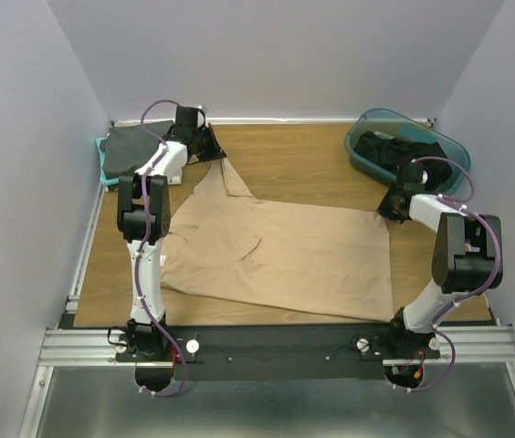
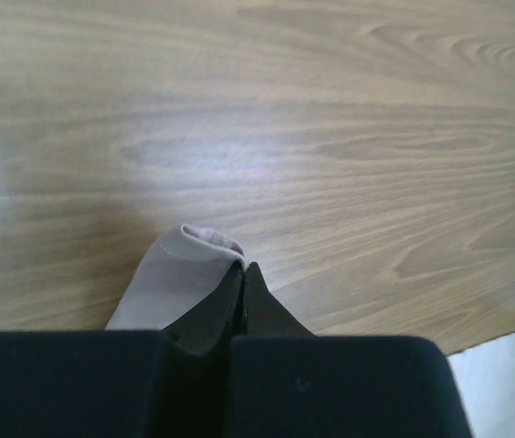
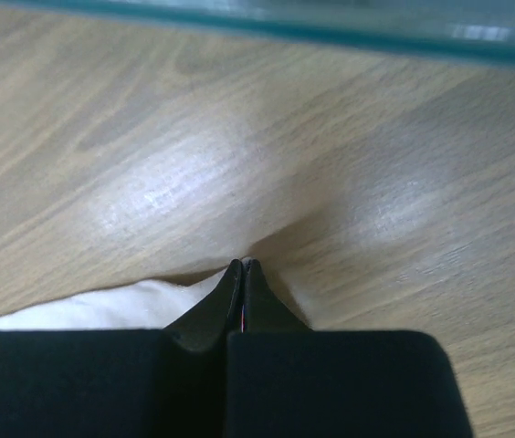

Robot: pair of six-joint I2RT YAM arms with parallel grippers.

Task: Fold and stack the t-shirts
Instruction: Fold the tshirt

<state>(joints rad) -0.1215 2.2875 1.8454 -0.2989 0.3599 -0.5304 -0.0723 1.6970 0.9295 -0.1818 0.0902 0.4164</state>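
Left gripper (image 2: 244,266) and right gripper (image 3: 242,263) each clamp tight on the tan t-shirt (image 1: 285,255) at its far edge.

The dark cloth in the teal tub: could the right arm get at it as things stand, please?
Likely not yet: the right gripper is shut on a corner of the tan t-shirt. The open-topped tub lies just beyond it, nothing between.

The wooden table (image 1: 303,164) carries a tan shirt (image 1: 303,255), spread loosely over its middle and reaching to the near edge. In the far left corner a folded dark grey shirt (image 1: 134,146) lies on a teal shirt (image 1: 102,172). A teal tub (image 1: 452,146) stands in the far right corner.
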